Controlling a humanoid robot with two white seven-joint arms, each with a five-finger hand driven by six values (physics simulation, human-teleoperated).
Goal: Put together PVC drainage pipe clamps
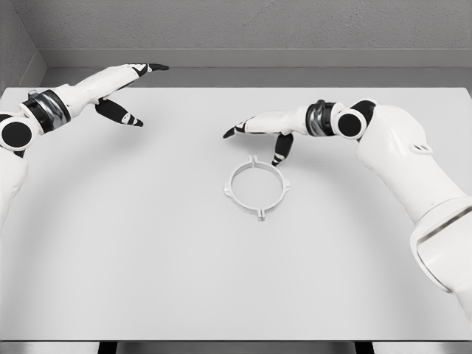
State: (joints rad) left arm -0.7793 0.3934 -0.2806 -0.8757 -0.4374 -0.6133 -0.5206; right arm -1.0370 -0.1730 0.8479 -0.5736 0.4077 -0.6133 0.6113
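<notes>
Across the wide white counter (pixel 110 258), the right hand (pixel 258 133) hovers with fingers spread and empty just above centre, the left hand (pixel 122 92) released at upper left. Near centre lies the thin white plastic clamp ring with small tabs (pixel 256 188); its low, slim rim could skid away from a thumb coming down off-centre.

The table (pixel 147 258) is plain pale grey-white, unpatterned. Near its middle, the pipe clamp ring (pixel 256 187) is white, barely lighter than the table. Just behind the ring, the right hand (pixel 264 130) is white with black fingertips and black joints; its wrist carries a dark metallic band. Far left of the ring, the left hand (pixel 122 88) has the same colours. Behind the table, the wall (pixel 243 26) is speckled grey.
</notes>
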